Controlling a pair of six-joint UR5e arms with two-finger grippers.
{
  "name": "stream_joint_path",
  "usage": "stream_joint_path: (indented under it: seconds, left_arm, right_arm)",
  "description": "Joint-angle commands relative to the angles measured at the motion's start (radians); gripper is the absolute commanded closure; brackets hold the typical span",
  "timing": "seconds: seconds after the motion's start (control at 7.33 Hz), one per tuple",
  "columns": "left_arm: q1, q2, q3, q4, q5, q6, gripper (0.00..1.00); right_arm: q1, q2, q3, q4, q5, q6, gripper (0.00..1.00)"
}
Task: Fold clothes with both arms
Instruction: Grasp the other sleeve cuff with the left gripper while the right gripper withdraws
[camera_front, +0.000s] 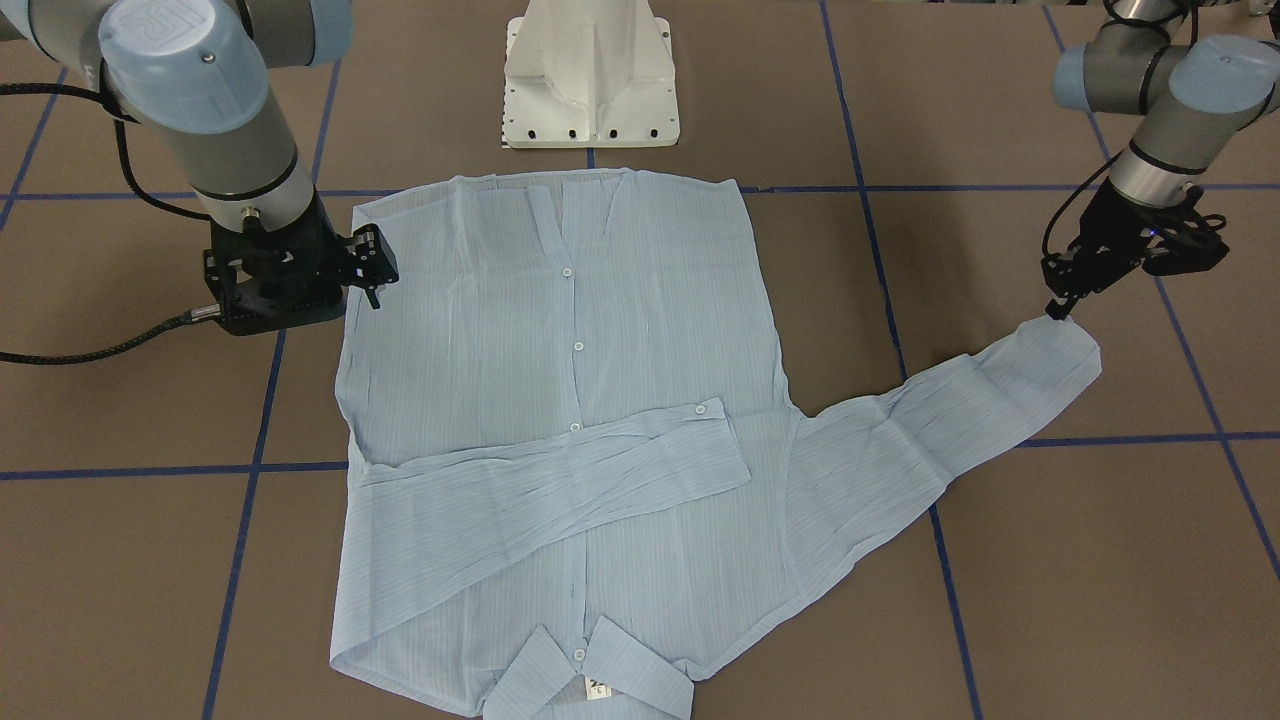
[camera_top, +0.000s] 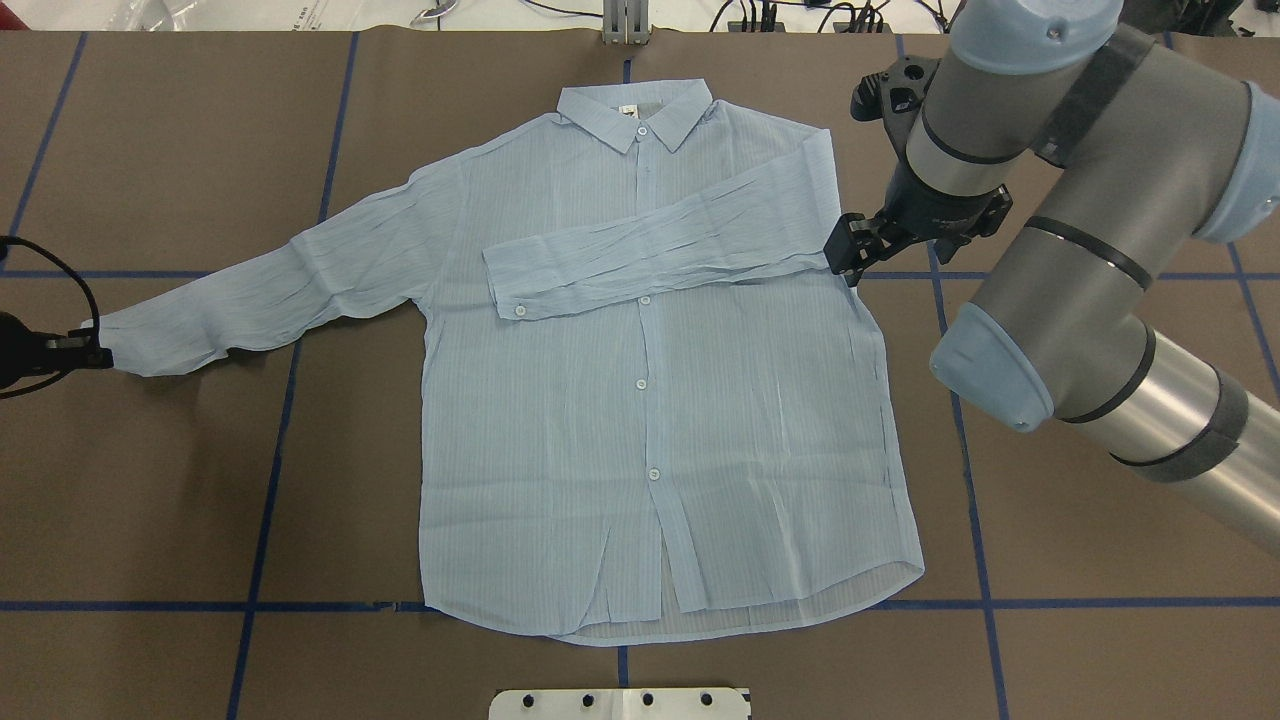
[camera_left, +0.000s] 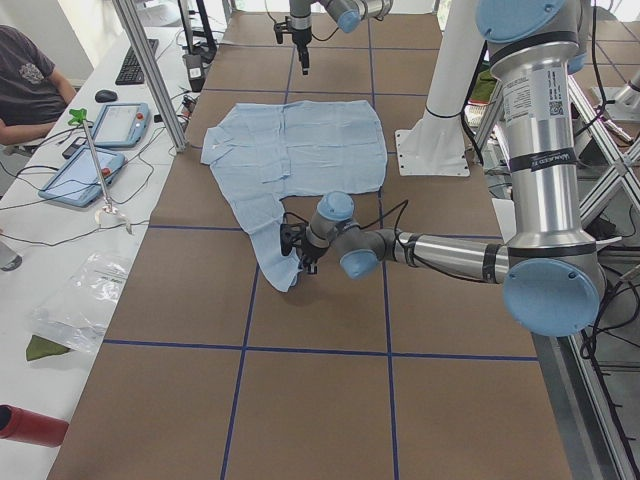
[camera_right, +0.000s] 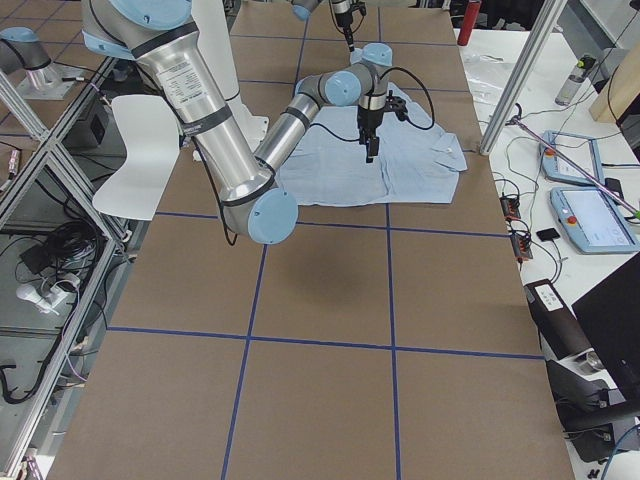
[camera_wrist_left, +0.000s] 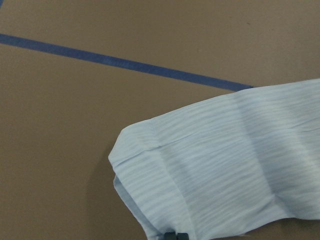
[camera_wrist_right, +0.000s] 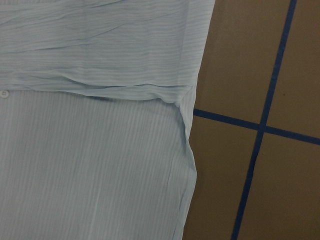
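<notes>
1. L gripper (camera_top: 97, 354): far left of the overhead view, low on the table (camera_top: 180, 500), tips right at the end of the cuff (camera_top: 130, 345). Wrist cam shows one dark fingertip (camera_wrist_left: 176, 235) on the cuff's edge. Clamped on it.
2. L sleeve (camera_top: 290, 285): stretched out flat, away from the body, wrinkled.
3. Shirt (camera_top: 650, 440): flat at table centre, front up, buttoned. Collar (camera_top: 635, 112) at the far side from the robot, hem near the white base (camera_top: 620, 703).
4. R sleeve (camera_top: 670, 250): folded across the chest, its cuff w/ button (camera_top: 519, 311) left of the placket.
5. R gripper (camera_top: 850, 262): at the shirt's right side edge, beside where the folded sleeve turns in. Fingers not in wrist cam, but jaws are open.
</notes>
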Motion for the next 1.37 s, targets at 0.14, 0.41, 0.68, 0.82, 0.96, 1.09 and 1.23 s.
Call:
stream_joint_path:
  seconds: [0.14, 0.41, 0.68, 0.82, 0.96, 1.09, 1.23]
  left_arm:
    - [-0.044, -0.300, -0.176, 0.491, 0.004, -0.003, 1.00]
    - [-0.053, -0.572, -0.144, 0.697, 0.004, -0.013, 1.00]
    - [-0.050, -0.756, -0.072, 0.709, 0.004, -0.083, 1.00]
    - [-0.047, -0.862, 0.004, 0.704, 0.002, -0.124, 1.00]
    - [-0.047, -0.992, 0.114, 0.701, -0.002, -0.210, 1.00]
    - [-0.035, -1.112, 0.219, 0.695, -0.004, -0.309, 1.00]
    - [0.003, -1.204, 0.312, 0.672, -0.004, -0.398, 1.00]
  right_arm:
    - [0.021, -0.094, 0.076, -0.005, 0.004, -0.030, 0.00]
    - [0.031, -0.176, 0.139, -0.002, 0.004, -0.062, 0.00]
    - [0.042, -0.232, 0.174, 0.002, 0.002, -0.096, 0.00]
    - [0.048, -0.243, 0.176, 0.002, 0.002, -0.099, 0.00]
    - [0.054, -0.244, 0.173, 0.002, 0.002, -0.110, 0.00]
    - [0.059, -0.246, 0.170, 0.002, 0.001, -0.112, 0.00]
    - [0.057, -0.244, 0.167, 0.002, -0.002, -0.112, 0.00]
